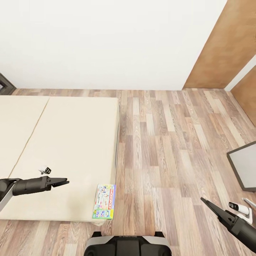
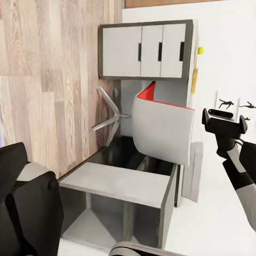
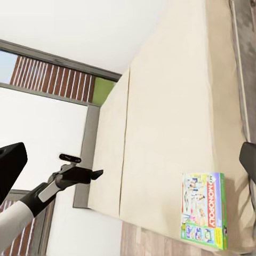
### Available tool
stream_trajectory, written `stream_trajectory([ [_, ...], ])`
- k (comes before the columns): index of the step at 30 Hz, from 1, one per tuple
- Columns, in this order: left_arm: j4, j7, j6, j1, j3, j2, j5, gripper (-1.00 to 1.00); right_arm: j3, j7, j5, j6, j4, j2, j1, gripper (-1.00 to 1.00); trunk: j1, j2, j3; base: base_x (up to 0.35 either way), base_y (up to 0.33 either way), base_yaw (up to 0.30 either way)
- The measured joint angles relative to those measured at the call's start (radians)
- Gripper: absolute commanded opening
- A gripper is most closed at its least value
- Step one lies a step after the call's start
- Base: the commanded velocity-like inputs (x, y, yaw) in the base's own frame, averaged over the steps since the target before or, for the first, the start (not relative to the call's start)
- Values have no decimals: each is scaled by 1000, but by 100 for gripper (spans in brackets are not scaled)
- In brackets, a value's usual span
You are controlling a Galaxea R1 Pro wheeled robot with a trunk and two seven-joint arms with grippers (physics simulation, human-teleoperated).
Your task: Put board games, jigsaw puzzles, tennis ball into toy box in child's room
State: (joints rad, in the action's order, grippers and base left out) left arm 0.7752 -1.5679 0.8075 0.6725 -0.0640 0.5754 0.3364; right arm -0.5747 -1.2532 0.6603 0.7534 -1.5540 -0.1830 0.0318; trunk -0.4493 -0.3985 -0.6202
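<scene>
One board game, the white-green MONOPOLY box (image 1: 104, 201) (image 3: 205, 209), lies flat at the near right corner of the bed (image 1: 71, 142) (image 3: 170, 122). My left gripper (image 1: 63, 182) hovers open over the mattress, left of the box and apart from it. My right gripper (image 1: 208, 205) is open above the floor, well right of the bed; its fingers (image 3: 12, 164) frame the right wrist view. In the left wrist view the table (image 2: 149, 50) with its three-drawer unit carries the small tennis ball (image 2: 200, 50). The toy box, pale grey, is on the table behind the chair; the jigsaw puzzles can't be made out.
Wood-plank floor (image 1: 167, 149) stretches right of the bed to a brown door (image 1: 224, 46). A grey-topped unit (image 1: 245, 165) juts in at the right. By the table stand a white-and-red chair (image 2: 160, 125) and a low dark grey cabinet (image 2: 117, 189).
</scene>
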Motion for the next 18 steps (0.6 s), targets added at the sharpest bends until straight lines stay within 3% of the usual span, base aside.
stream_trajectory([
  [10,0,0,-5,0,1,-6,0,100,1,1,-6,-7,0,2,1,100,0,0,16,0,0,0],
  [18,-1,0,-5,0,3,-26,-4,100,1,0,-7,-8,0,3,2,100,0,0,29,0,0,0],
])
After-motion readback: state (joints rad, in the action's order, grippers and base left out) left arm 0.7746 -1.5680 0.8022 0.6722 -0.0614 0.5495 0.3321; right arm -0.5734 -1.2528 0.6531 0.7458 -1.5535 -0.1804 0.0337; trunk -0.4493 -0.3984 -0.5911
